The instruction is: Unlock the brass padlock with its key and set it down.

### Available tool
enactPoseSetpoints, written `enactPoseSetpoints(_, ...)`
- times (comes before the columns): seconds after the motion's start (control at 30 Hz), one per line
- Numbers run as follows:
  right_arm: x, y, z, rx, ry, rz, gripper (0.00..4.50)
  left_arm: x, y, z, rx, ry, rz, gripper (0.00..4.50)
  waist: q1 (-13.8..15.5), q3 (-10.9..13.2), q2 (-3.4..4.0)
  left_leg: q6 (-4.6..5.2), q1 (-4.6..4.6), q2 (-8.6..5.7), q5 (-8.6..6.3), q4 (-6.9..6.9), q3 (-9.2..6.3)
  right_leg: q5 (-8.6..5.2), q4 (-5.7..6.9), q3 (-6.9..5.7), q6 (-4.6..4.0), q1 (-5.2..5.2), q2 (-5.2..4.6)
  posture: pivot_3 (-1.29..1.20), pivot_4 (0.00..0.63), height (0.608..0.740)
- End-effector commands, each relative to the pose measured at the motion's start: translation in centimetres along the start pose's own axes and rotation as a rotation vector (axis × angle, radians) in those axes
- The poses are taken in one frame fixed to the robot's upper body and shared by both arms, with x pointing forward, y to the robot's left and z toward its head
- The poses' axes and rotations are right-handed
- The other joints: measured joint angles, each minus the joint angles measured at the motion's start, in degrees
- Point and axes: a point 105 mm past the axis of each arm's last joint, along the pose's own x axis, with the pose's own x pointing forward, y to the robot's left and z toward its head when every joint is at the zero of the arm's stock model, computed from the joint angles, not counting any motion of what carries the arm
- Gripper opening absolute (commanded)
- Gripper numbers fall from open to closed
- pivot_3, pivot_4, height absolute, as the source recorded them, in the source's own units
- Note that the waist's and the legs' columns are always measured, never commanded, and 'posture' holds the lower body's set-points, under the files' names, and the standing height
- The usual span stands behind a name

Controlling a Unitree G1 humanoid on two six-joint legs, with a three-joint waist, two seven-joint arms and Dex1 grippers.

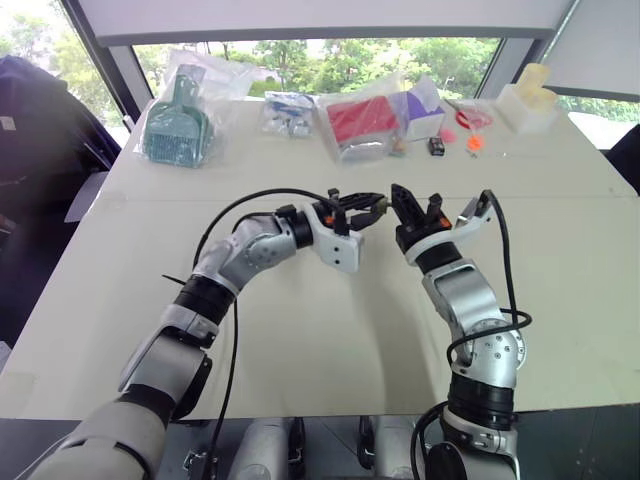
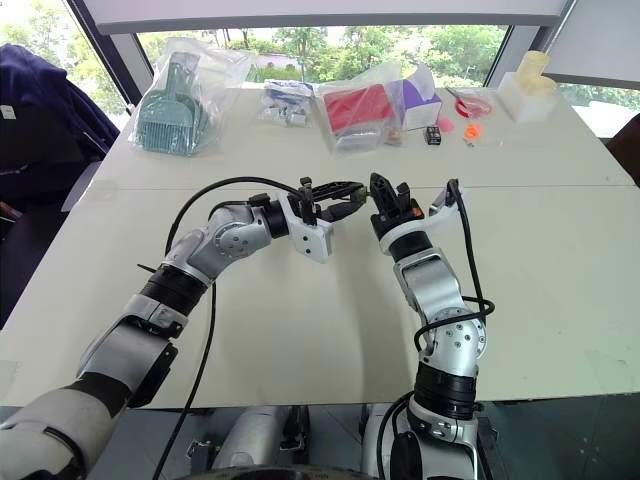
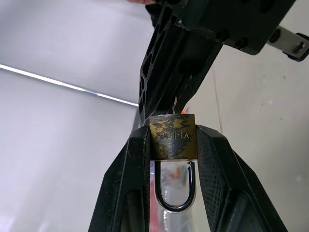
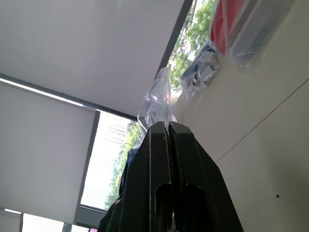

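**Padlock pinched in the left gripper, shackle sprung**

Both arms are raised over the middle of the white table [image 1: 300,340], their grippers almost meeting tip to tip. The left gripper [image 1: 372,208] reaches in from the left and points right; the right gripper [image 1: 405,200] stands just beside it, pointing away toward the far side.

In the left wrist view the brass padlock [image 3: 172,137] sits squarely between the left gripper's two black fingers [image 3: 131,169], its worn gold body clamped on both sides near the fingertips. The silvery shackle [image 3: 175,188] hangs back toward the wrist in the gap between the fingers, and one leg of the loop ends free, short of the body, so the lock stands open. The left jaws are closed on the padlock's body, only as far apart as the body is wide.

The right gripper's dark fingers come in against the padlock's outer end in the left wrist view; a thin sliver of metal shows at that joint, too small to identify. In the right wrist view its fingers [image 4: 159,159] are pressed flat together, with nothing visible between them.

Along the far edge lie a teal scoop in a bag [image 1: 178,125], a red packet [image 1: 362,120] and a small black box [image 1: 436,146].
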Motion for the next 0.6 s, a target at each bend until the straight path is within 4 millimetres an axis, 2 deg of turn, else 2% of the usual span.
enactPoseSetpoints(0.03, -0.5, 0.2, 1.6, -0.130, -0.073, 0.016, 0.03, 0.8, 3.0, -0.1, -0.176, -0.010, 0.106, 0.78, 0.1, 0.0, 0.00, 0.00, 0.00, 0.00, 0.00, 0.00, 0.00, 0.00, 0.01, 0.00, 0.00, 0.00, 0.00, 0.00, 0.150, 0.735)
enactPoseSetpoints(0.07, -0.9, 0.8, 2.3, -0.188, -0.088, 0.058, 0.03, 0.9, 3.0, -0.4, -0.263, -0.008, 0.085, 0.78, 0.2, 0.0, 0.00, 0.00, -0.01, 0.00, 0.00, 0.00, 0.02, -0.01, 0.00, 0.00, 0.00, 0.00, -0.01, 0.00, 0.150, 0.735)
enactPoseSetpoints(0.1, -1.3, 1.4, 2.8, -0.221, -0.099, 0.101, 0.55, 1.0, 3.0, -0.5, -0.320, -0.014, 0.059, 0.78, 0.2, 0.0, 0.00, -0.01, -0.02, -0.01, 0.01, 0.02, 0.03, -0.01, -0.01, 0.00, 0.00, 0.00, -0.01, 0.00, 0.150, 0.735)
enactPoseSetpoints(0.13, -1.8, 2.0, 3.5, -0.255, -0.102, 0.150, 0.89, 1.0, 3.0, -0.4, -0.361, -0.025, 0.023, 0.78, 0.1, 0.0, 0.00, -0.01, -0.04, -0.01, 0.01, 0.04, 0.03, -0.02, -0.01, 0.00, 0.00, 0.01, -0.01, 0.00, 0.150, 0.735)
enactPoseSetpoints(0.2, -2.3, 2.7, 3.9, -0.346, -0.069, 0.205, 1.88, 1.0, 3.3, -0.3, -0.393, -0.043, -0.019, 0.78, -0.2, 0.0, 0.04, 0.00, -0.05, -0.01, 0.00, 0.04, 0.08, -0.01, -0.03, 0.01, 0.00, 0.00, -0.02, 0.00, 0.150, 0.735)
enactPoseSetpoints(0.33, -3.2, 2.6, 2.4, -0.534, 0.127, 0.253, 3.99, 1.0, 3.7, 0.0, -0.440, -0.075, -0.074, 0.78, -0.4, 0.0, 0.06, 0.33, 0.00, 0.03, -0.19, 0.03, 0.07, -0.02, -0.05, 0.01, 0.02, 0.00, 0.00, 0.00, 0.150, 0.735)
enactPoseSetpoints(0.43, -3.9, 2.8, 1.5, -0.552, 0.208, 0.301, 3.99, 0.9, 3.4, 0.4, -0.396, -0.097, -0.107, 0.78, -0.4, 0.0, 0.06, 0.33, 0.05, 0.07, -0.19, 0.00, 0.05, -0.02, -0.01, 0.00, 0.03, 0.00, 0.03, 0.00, 0.150, 0.735)
enactPoseSetpoints(0.6, -3.7, 2.6, 1.3, -0.556, 0.219, 0.305, 3.99, 1.1, 3.5, 1.6, -0.386, -0.144, -0.096, 0.78, 0.1, 0.0, 0.06, 0.34, 0.03, 0.04, -0.19, 0.06, 0.06, -0.01, -0.03, 0.00, 0.02, 0.01, -0.02, 0.00, 0.150, 0.735)
